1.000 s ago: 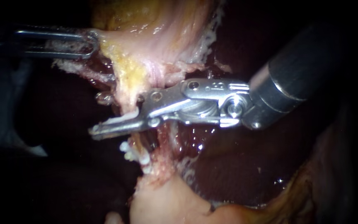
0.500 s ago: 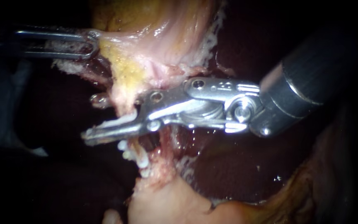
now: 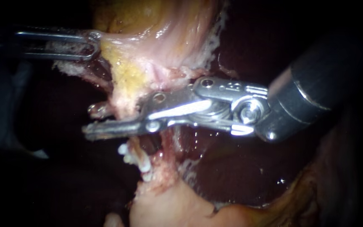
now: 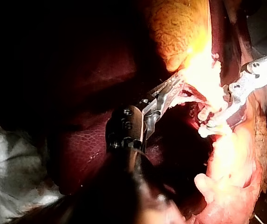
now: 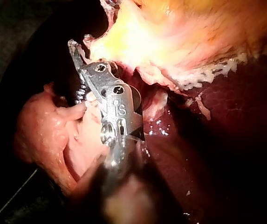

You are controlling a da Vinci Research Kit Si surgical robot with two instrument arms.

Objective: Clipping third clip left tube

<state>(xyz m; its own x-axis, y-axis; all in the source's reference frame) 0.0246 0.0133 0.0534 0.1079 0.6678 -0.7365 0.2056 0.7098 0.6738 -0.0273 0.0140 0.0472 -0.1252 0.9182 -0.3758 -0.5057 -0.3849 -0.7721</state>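
My right instrument [image 3: 93,121] comes in from the right, and its jaws are squeezed from two sides across the pale left tube [image 3: 124,98]. No white shows between them. Just below the jaws, white clips [image 3: 141,162] sit on the same tube. At the upper left, my left instrument [image 3: 92,44] is shut on the edge of the gallbladder [image 3: 164,38] and holds it taut. In the right wrist view my right instrument [image 5: 79,43] has its jaws around the tube. In the left wrist view my left instrument [image 4: 180,86] grips bright tissue.
Dark red liver [image 3: 232,168] lies behind and below the right instrument. A second reddish strand [image 3: 171,145] runs beside the clipped tube. Pale fatty tissue [image 3: 169,208] bulges at the bottom. Gauze-like cloth [image 4: 12,172] lies beside the left shaft.
The right instrument's jaws have closed together on the tube. The white clip seen between them earlier no longer shows. The left instrument has held still.
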